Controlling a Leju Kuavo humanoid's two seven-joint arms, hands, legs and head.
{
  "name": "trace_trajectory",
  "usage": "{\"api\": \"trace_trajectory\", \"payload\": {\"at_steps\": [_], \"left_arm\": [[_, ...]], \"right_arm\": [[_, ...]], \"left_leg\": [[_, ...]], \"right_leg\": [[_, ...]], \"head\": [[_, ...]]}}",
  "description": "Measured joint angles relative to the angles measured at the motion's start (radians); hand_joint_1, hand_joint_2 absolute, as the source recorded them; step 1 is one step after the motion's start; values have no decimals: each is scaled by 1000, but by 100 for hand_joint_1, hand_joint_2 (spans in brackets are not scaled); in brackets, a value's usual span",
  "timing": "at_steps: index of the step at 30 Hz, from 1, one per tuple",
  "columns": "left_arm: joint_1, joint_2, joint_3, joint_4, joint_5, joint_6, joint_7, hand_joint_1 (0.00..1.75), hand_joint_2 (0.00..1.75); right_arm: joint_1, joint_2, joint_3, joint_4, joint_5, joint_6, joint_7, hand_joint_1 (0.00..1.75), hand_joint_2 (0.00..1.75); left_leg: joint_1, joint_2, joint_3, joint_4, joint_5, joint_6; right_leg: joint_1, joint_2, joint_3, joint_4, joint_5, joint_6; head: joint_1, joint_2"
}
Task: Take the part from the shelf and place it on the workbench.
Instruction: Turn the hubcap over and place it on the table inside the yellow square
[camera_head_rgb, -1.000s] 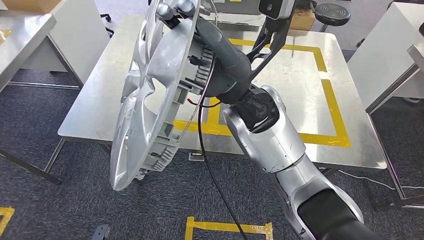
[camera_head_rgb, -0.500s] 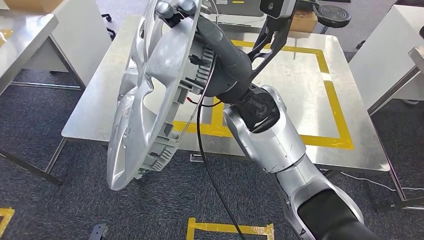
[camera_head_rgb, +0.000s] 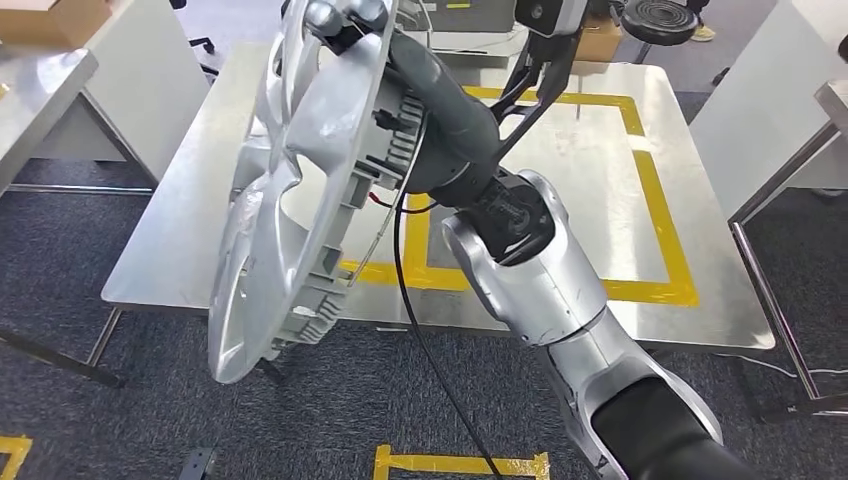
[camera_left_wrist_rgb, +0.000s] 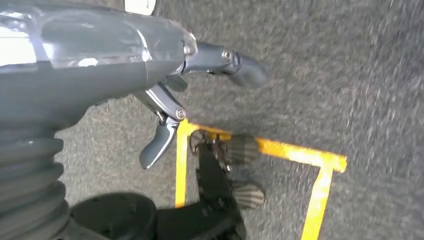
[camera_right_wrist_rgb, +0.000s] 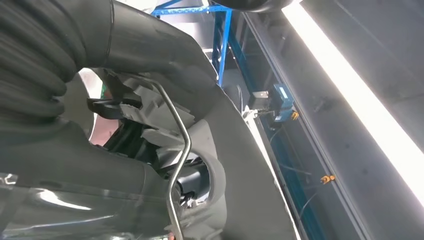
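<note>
At the upper left of the head view, the right hand grips the part – a silver wheel cover – at its top rim, held on edge, hanging over the near left edge of the counter. Lowering it well probably means tilting it flat inside the yellow tape square. Two fingertips show, curled over the rim. The left hand hangs over the carpet, fingers apart – holding nothing.
</note>
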Motion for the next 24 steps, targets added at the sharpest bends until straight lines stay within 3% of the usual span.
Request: {"api": "trace_trajectory", "payload": {"at_steps": [2,3,5,6,8,9,10,11,15,21,24], "left_arm": [[3,2,0,0,0,1,0,0,175],[4,3,0,0,0,2,0,0,175],[5,4,0,0,0,3,0,0,175],[5,3,0,-1,-1,3,0,0,175],[4,3,0,-1,-2,2,-2,0,175],[5,3,0,-2,-4,1,-5,0,175],[5,4,0,-1,-5,0,-8,0,175],[6,4,0,-1,-6,-1,-10,0,175],[6,-1,0,-1,-9,-3,-15,0,175],[7,-6,0,-1,-8,-4,-17,0,175],[7,-6,0,-1,-8,-4,-18,0,175]], "right_arm": [[5,0,0,1,0,-1,0,175,175],[8,0,0,2,0,-2,0,175,175],[10,0,0,2,0,-2,0,175,175],[10,0,0,1,0,-2,0,175,175],[9,0,1,2,0,-2,-1,175,175],[9,0,1,2,0,-2,-2,175,175],[9,0,1,2,0,-3,-2,175,175],[10,-1,1,3,0,-4,-2,175,175],[10,-3,0,2,0,-4,-2,175,175],[11,-6,0,2,0,-4,-2,175,175],[12,-6,0,3,0,-4,-2,175,175]], "left_leg": [[8,0,-63,79,-2,-13],[12,2,-73,73,24,-20],[21,8,-47,-17,104,-37],[22,13,-27,-62,129,-44],[19,18,-4,-103,125,-31],[18,18,-1,-106,116,-17],[19,17,0,-107,110,-3],[20,15,-1,-106,109,2],[22,6,-4,-106,107,6],[21,-5,-8,-106,104,15],[18,-7,-8,-106,103,20]], "right_leg": [[-5,1,11,3,-13,5],[-9,2,17,7,-21,10],[-19,4,31,22,-45,26],[-22,5,34,33,-58,36],[-20,9,32,50,-74,53],[-18,10,31,52,-77,57],[-17,10,33,51,-79,56],[-17,9,36,47,-82,53],[-16,8,44,35,-79,32],[-16,7,46,29,-73,22],[-17,7,47,29,-72,22]], "head": [[-15,0],[-21,0],[-33,0],[-44,0],[-55,0],[-56,0],[-51,0],[-45,0],[-28,0],[-5,0],[4,0]]}}
